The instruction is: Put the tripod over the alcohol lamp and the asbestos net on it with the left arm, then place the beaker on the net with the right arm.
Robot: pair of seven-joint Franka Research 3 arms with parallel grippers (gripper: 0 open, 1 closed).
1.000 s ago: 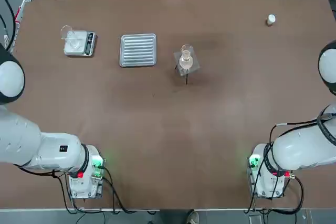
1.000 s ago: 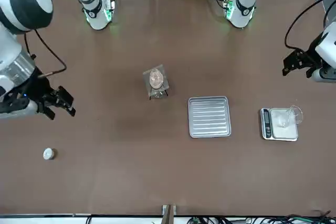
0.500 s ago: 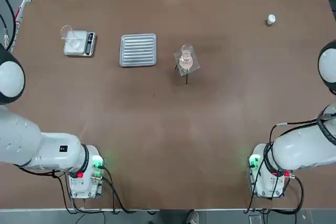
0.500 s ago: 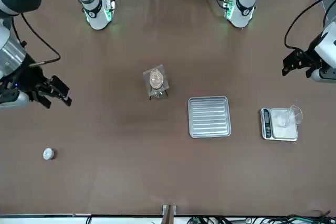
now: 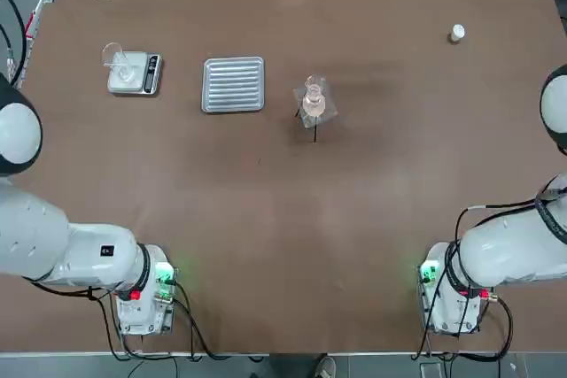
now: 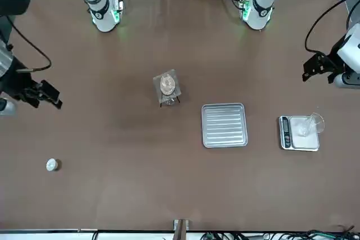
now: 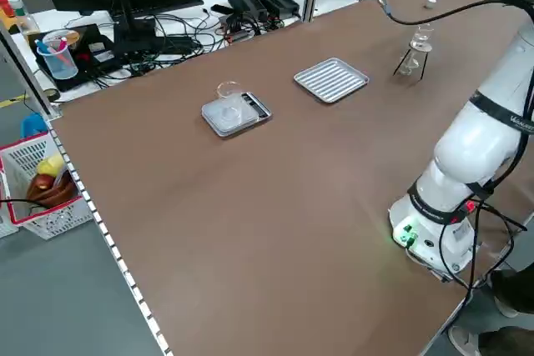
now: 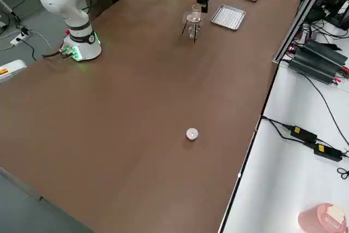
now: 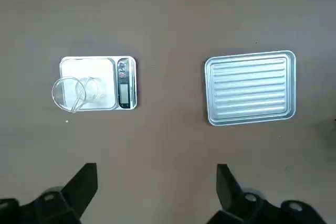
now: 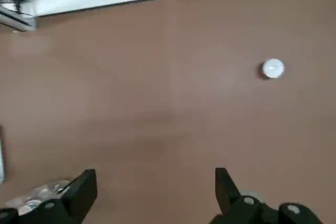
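Top view: mid-desk (image 5: pixel 283 219), the tripod (image 5: pixel 312 115) stands over the alcohol lamp, the asbestos net (image 5: pixel 314 102) lies on top, and the beaker (image 5: pixel 313 90) sits on the net. Beside it lies a ribbed tray (image 5: pixel 234 84); a scale (image 5: pixel 134 73) carries another clear cup (image 5: pixel 113 56).

Front view: the right end effector (image 6: pixel 40 94) hangs at its desk edge, the left end effector (image 6: pixel 316 68) near the scale.

Wrist views: both sets of fingers spread wide, empty. A white bottle (image 10: pixel 272 68) lies below the right one.
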